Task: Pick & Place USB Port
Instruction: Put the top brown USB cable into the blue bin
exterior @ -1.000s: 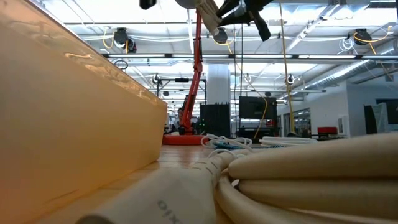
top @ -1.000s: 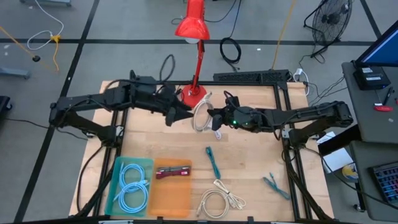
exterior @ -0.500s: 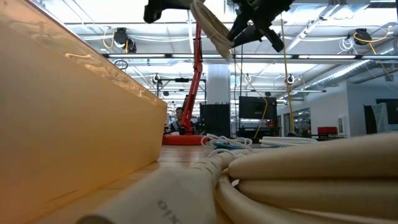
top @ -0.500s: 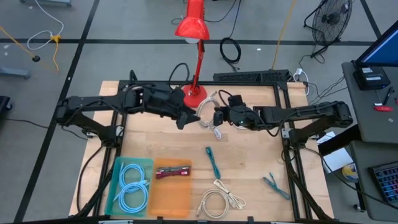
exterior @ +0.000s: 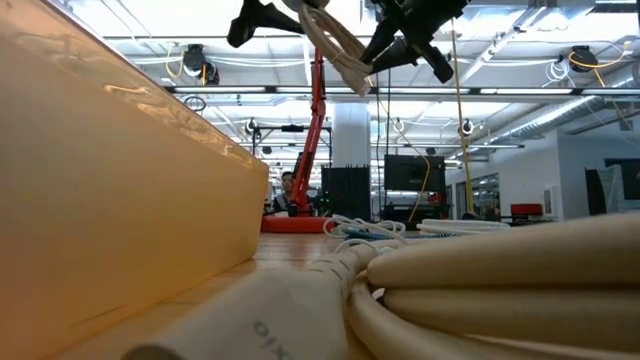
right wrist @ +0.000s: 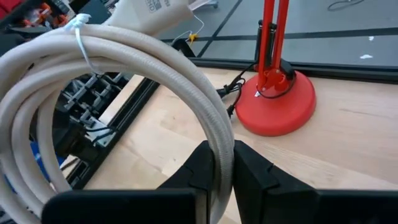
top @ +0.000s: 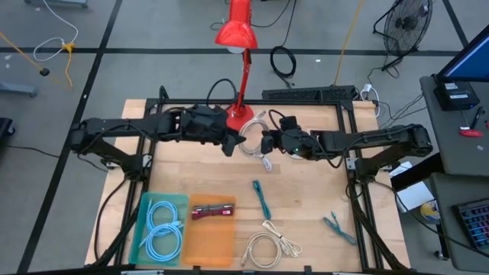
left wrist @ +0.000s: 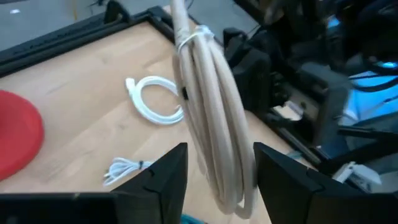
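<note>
A beige cable coil, bound with a white tie and ending in a pale plug block, hangs in the air over the table's far middle. My right gripper is shut on it from the right side. My left gripper is open and reaches in from the left. In the left wrist view its fingers stand on either side of the coil with a gap to the left one only. In the low view the coil hangs high between both grippers. My right gripper pinches the coil's bundled strands between its two fingers, coming about level from the table's right side, across the strands. Several loops run through the hold. The coil is lifted clear of the table and stands out beyond the fingers toward the left arm.
The red lamp's base stands just beyond the grippers. White cables lie on the wood below. Near the front are a teal bin with blue cables, an orange bin, a teal cable and a cream coil.
My left gripper has moved toward the table's right, up to the coil, and its open fingers now flank the strands. My right gripper has kept its hold on the coil and shifted it slightly; in the low view the coil has come lower into sight.
</note>
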`<action>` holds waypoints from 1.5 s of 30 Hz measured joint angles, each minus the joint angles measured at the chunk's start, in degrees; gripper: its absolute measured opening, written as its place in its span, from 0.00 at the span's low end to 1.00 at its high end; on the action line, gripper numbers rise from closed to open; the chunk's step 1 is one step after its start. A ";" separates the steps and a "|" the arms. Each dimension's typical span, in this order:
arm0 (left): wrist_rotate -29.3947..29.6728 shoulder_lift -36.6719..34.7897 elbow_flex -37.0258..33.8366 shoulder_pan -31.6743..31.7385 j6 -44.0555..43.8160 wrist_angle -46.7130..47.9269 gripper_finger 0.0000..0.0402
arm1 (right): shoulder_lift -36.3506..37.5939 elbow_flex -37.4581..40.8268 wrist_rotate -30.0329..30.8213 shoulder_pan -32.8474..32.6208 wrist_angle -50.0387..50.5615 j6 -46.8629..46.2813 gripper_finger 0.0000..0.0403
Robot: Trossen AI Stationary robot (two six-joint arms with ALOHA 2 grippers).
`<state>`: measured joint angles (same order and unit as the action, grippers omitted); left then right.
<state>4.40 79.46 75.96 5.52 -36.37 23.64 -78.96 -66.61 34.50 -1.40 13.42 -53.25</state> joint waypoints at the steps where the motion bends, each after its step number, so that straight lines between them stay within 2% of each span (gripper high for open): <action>1: 0.20 0.02 0.00 0.00 0.01 -0.03 0.44 | 0.00 0.00 0.00 -0.10 -0.22 -0.02 0.07; 6: 0.66 1.28 -0.02 0.09 -1.78 2.05 0.37 | -0.04 0.02 -0.12 -0.63 -3.48 2.73 0.07; 8: 0.51 2.01 0.00 0.09 -2.08 2.36 0.27 | -0.04 0.02 -1.68 -0.68 -6.20 4.86 0.08; 10: -0.21 2.13 0.00 0.09 -1.85 4.40 0.11 | -0.04 0.02 -4.79 -0.64 -9.12 7.24 0.13; 11: -0.64 1.95 -0.06 0.12 -1.33 5.27 0.06 | -0.02 0.02 -6.24 -0.64 -9.92 7.81 0.16; 18: -1.87 -3.42 -0.11 -1.01 -4.79 9.64 0.04 | 1.24 -0.12 -23.13 -0.60 -13.28 8.46 0.35; 23: 2.49 -11.03 -0.10 -5.49 -12.99 15.10 0.03 | 3.99 0.00 -36.15 -1.51 -11.77 7.46 0.41; 28: 3.43 -16.43 -0.02 -16.81 -28.67 22.93 0.03 | 8.17 -0.07 -39.37 -3.24 -8.38 9.69 0.42; 32: 13.25 -16.44 0.00 -31.58 -47.29 28.54 0.03 | 11.77 -0.07 -39.78 -3.68 -3.27 12.82 0.42; 37: 23.48 -9.98 -0.02 -48.07 -73.13 34.70 0.03 | 15.88 -0.01 -39.71 -3.71 4.11 16.82 0.42; 41: 28.01 -2.39 -0.03 -59.43 -95.23 37.37 0.03 | 18.18 0.00 -39.34 -4.18 7.05 18.56 0.42; 45: 23.29 3.41 -0.02 -63.82 -99.28 30.96 0.03 | 19.33 0.00 -39.26 -5.73 7.81 19.50 0.42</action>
<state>27.70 82.88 75.94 -58.30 -135.65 54.60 -59.63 -66.61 -4.75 -7.13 21.23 -33.75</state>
